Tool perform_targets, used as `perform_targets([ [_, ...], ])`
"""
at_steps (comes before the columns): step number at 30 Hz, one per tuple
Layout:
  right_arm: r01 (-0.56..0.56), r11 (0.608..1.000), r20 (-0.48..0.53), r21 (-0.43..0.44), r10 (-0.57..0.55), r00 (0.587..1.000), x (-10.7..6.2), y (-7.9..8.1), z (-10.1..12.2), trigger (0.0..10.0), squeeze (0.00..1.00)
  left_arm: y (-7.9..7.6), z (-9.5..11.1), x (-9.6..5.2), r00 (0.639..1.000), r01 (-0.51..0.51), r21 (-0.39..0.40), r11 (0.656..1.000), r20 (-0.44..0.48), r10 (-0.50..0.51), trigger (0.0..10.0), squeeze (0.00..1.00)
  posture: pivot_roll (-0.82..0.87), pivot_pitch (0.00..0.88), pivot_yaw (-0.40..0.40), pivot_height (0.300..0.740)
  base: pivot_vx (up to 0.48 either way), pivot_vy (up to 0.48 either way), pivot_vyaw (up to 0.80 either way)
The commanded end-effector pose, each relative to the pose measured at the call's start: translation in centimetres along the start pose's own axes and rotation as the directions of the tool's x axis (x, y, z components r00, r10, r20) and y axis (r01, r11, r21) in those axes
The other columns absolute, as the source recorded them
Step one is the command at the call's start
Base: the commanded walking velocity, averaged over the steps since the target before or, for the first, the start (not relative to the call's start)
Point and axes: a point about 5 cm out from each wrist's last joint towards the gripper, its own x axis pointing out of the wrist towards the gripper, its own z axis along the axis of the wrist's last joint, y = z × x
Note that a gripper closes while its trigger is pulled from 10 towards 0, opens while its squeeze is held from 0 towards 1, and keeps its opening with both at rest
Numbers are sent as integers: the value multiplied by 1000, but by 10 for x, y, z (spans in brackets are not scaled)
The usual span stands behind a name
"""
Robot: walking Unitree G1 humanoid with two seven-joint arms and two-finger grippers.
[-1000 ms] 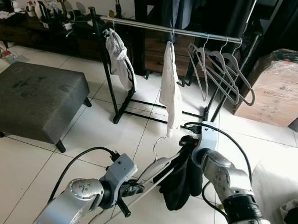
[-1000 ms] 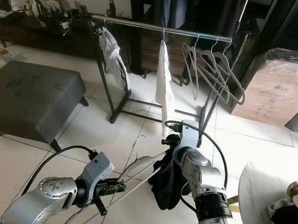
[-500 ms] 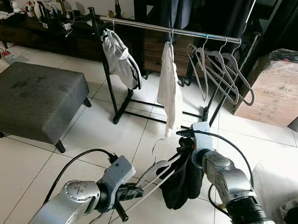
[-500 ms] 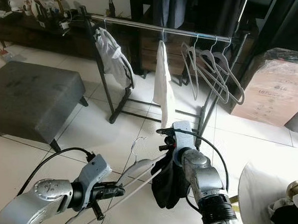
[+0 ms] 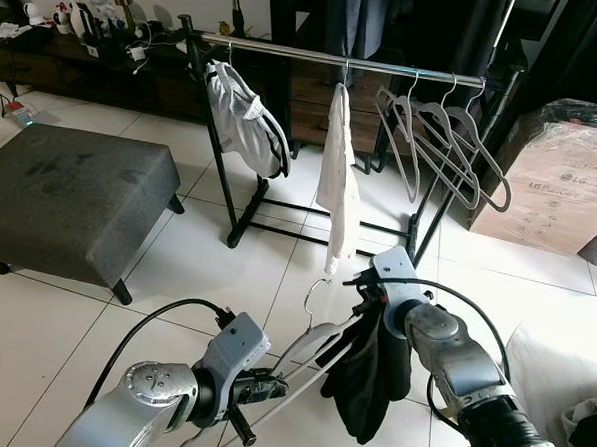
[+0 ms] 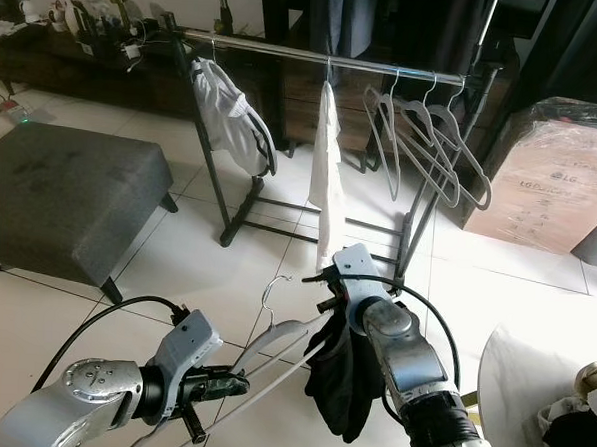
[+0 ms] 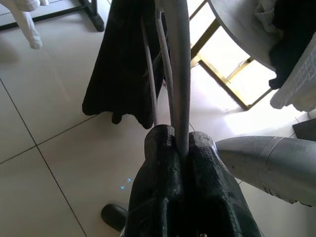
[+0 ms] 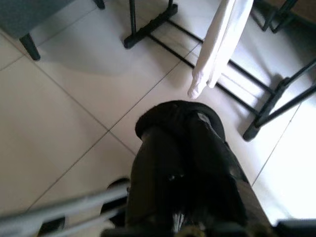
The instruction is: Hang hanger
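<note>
A: Start at the fingers. What has the left gripper (image 7: pixel 180 148) got?

B: Its two black fingers (image 7: pixel 160 163) are clamped on one shoulder of the grey hanger (image 5: pixel 308 336). The bar runs straight out from between them in the left wrist view, so the grip is narrow and right at the tip.

A: And the right gripper (image 8: pixel 185 123)?

B: Closed into the dark garment (image 5: pixel 371 373) at the hanger's far end, cloth bunched round the fingers. Whether it also pinches the hanger under the cloth, I cannot tell.

A: So where is the hanger, all told?

B: Low and near, held aslant between the two arms, hook (image 5: pixel 320 285) upward, over the tiled floor (image 5: pixel 226 260). The rail (image 5: pixel 337 58) is well apart, farther off and higher, with a white shirt (image 5: pixel 338 186) in the middle and empty hangers (image 5: pixel 443 141) to the right.

A: What might go wrong?

B: Three things, I'd judge. The left grip on one shoulder could let the hanger twist — the hook then misses the rail. The garment could slide off if the right fingers hold cloth alone. And the free rail lies between the white garment (image 5: pixel 246 121) on the left and the shirt — a loose approach could snag either.
</note>
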Motion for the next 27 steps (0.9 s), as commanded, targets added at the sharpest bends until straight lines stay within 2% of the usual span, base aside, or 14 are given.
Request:
perform_targets([
  [1,-112,990,83,-82,119,989,-6,12,14,10000,0,-3,2,1,999,28,-13,1000,25,-28,10000,0,-25,126,-5,740,0,0,0],
  [3,-204,960,104,-193,227,968,-15,13,16,10000,0,-6,1,0,998,54,-22,998,22,-53,10000,0,-24,126,-5,740,0,0,0],
  [7,-279,925,127,-257,318,939,-25,12,23,10000,0,-4,-3,-1,999,48,-21,999,4,-47,10000,0,-24,130,-9,740,0,0,0],
  [8,-348,881,148,-321,410,900,-36,15,30,10000,0,-2,-5,0,1000,31,-29,999,3,-31,10000,0,-28,133,-9,740,0,0,0],
  [9,-348,881,148,-321,410,900,-36,15,30,10000,0,-2,-5,0,1000,31,-29,999,3,-31,10000,0,-28,133,-9,740,0,0,0],
  [10,-420,827,142,-375,498,855,-47,19,33,10000,0,-1,-5,0,1000,26,-38,999,13,-26,10000,0,-31,137,-9,740,0,0,0],
  [12,-450,788,131,-422,543,829,-55,19,36,10000,0,-1,-4,2,999,29,-42,999,17,-28,10000,0,-35,138,-9,740,0,0,0],
  [13,-429,793,133,-434,527,840,-54,16,36,10000,0,-1,-5,3,999,33,-41,999,16,-33,10000,0,-36,138,-9,740,0,0,0],
  [15,-337,834,105,-436,419,902,-44,5,32,10000,0,-2,-4,4,999,45,-41,998,18,-44,10000,0,-40,140,-10,740,0,0,0],
  [18,-286,844,73,-454,355,932,-38,-1,27,10000,0,-3,-3,4,998,52,-41,998,21,-51,10000,0,-38,141,-9,740,0,0,0],
  [19,-189,854,27,-484,231,973,-28,-13,18,10000,0,-6,-2,4,998,64,-39,997,23,-63,10000,0,-33,144,-9,740,0,0,0],
  [20,-150,860,13,-488,179,984,-24,-17,15,10000,0,-6,-2,3,997,69,-38,997,24,-68,10000,0,-33,144,-9,740,0,0,0],
  [22,-116,861,6,-495,137,991,-20,-18,12,10000,0,-8,-2,1,997,80,-36,996,22,-79,10000,0,-29,144,-8,740,0,0,0],
  [27,-125,868,15,-481,151,988,-14,-13,11,10000,0,-9,-3,-4,995,99,-33,995,17,-98,10000,0,-15,149,-8,740,0,0,0],
])
